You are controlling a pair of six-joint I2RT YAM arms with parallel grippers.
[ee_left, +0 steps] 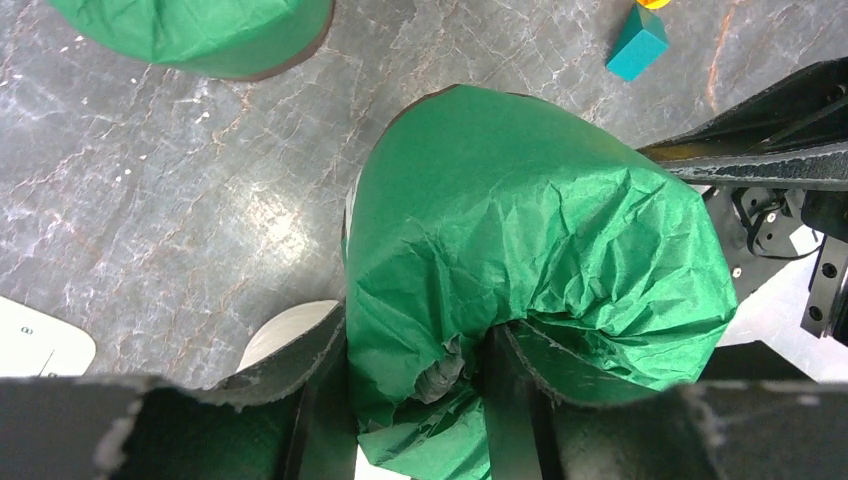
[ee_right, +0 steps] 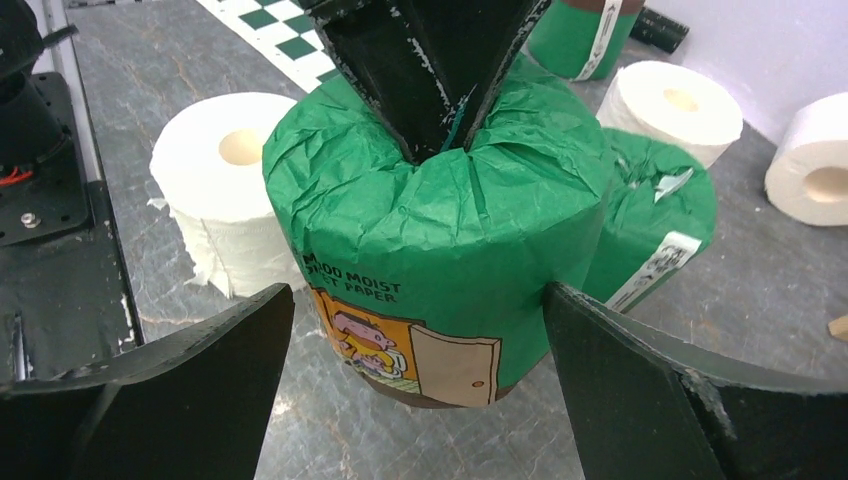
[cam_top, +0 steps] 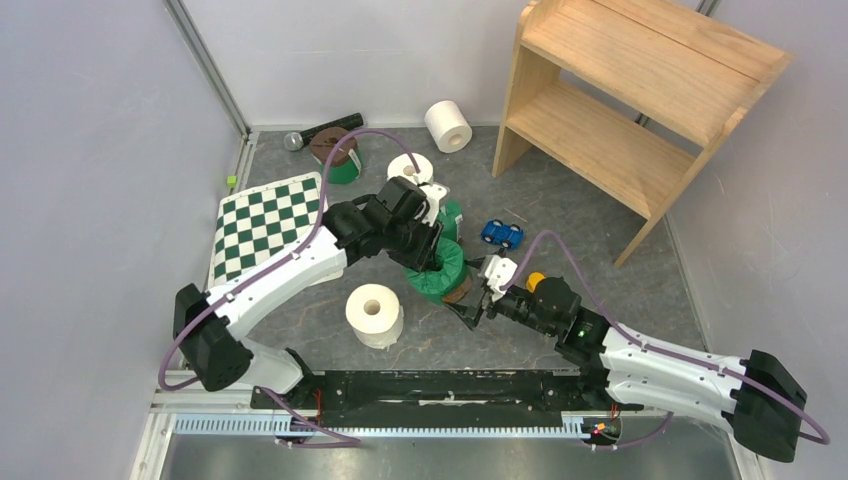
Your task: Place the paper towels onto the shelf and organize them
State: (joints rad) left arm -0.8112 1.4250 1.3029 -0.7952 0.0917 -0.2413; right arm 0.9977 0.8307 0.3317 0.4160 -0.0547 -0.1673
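Arm (cam_top: 290,265) outstretched, left jaws pinching green roll (ee_right: 440,230)

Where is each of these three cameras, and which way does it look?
Top external: above, behind the robot, looking down on shelf, left arm, right arm.
Left wrist: on the left arm, looking down past its fingers gripping the green roll.
Right wrist: on the right arm, looking sideways between open fingers at that roll.
Shared: that roll, in all three.

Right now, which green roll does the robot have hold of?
The front green roll: the left gripper pinches its crumpled top. The other two green rolls stand ungripped behind it.
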